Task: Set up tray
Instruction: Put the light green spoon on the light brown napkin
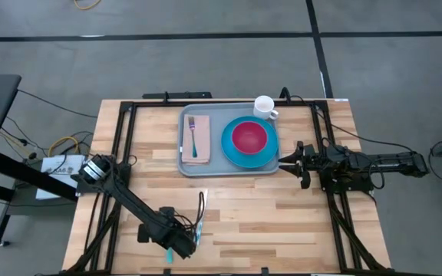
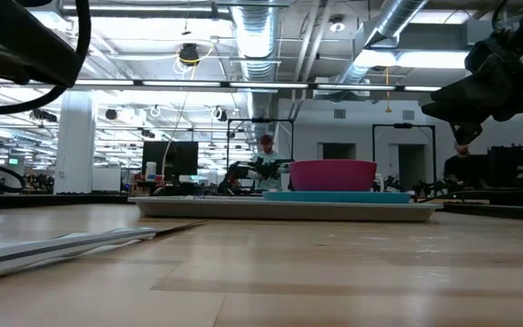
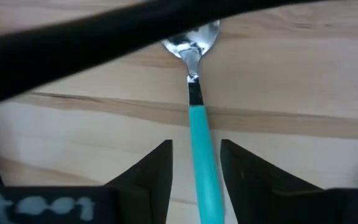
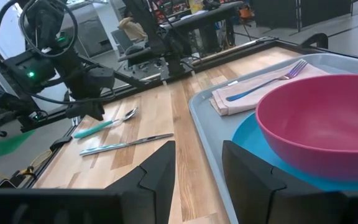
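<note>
Left gripper (image 3: 194, 171), jaws open astride a teal-handled spoon (image 3: 197, 134) at the desk's (image 1: 282, 222) 7 o'clock; right gripper (image 1: 288, 163), jaws open, waits at the tray's (image 1: 204, 170) 3 o'clock.

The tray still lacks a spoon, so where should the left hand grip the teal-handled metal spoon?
Grip the teal-handled metal spoon mid-handle, from straight above. It lies flat on the wooden table and the left hand already straddles the straight, narrow handle, fingers open.
</note>
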### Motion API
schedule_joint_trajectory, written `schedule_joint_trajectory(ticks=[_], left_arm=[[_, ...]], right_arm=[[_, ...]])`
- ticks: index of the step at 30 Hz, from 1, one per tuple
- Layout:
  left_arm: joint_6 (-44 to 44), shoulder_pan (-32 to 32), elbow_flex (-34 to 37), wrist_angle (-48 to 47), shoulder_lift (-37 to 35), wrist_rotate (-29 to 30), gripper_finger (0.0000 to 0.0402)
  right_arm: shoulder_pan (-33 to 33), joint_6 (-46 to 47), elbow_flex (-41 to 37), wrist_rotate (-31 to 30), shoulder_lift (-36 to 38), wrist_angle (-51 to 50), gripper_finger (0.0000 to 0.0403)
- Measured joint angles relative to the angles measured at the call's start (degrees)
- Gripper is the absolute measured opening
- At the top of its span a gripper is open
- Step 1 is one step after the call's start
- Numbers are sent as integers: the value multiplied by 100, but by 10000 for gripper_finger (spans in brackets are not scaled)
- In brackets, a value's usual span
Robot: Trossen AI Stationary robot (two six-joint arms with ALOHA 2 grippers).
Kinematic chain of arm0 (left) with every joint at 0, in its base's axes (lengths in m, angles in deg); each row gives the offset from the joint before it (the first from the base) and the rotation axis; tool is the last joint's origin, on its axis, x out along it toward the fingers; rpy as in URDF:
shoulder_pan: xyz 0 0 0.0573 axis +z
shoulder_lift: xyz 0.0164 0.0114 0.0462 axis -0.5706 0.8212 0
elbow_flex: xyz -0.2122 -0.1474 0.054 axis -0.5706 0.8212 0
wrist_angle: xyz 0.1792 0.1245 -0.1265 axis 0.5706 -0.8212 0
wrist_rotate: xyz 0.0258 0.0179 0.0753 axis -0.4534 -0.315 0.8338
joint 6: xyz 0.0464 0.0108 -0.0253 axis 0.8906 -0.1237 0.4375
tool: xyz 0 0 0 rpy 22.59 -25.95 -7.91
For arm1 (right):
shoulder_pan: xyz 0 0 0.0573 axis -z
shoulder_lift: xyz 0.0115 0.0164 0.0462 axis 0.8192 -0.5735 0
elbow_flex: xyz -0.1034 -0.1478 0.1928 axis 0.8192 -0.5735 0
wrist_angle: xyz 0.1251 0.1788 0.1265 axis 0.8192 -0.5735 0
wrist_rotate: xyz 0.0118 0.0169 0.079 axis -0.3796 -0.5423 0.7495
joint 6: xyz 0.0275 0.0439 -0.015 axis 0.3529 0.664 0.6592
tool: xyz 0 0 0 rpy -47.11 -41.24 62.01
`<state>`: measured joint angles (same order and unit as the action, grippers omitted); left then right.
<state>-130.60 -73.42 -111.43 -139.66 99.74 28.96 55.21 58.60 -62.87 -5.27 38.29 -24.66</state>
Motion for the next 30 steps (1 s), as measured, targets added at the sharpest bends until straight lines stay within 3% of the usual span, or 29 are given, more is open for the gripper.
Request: schedule_joint_trajectory(ticks=[9,30], left_arm=[[-85,0,31,45,17,28,118],[-187,-33,1114,1537,-40,-315,111]], right_arm=[[0,0,-1,0,1,0,123],[1,-1,0,0,0,0,123]])
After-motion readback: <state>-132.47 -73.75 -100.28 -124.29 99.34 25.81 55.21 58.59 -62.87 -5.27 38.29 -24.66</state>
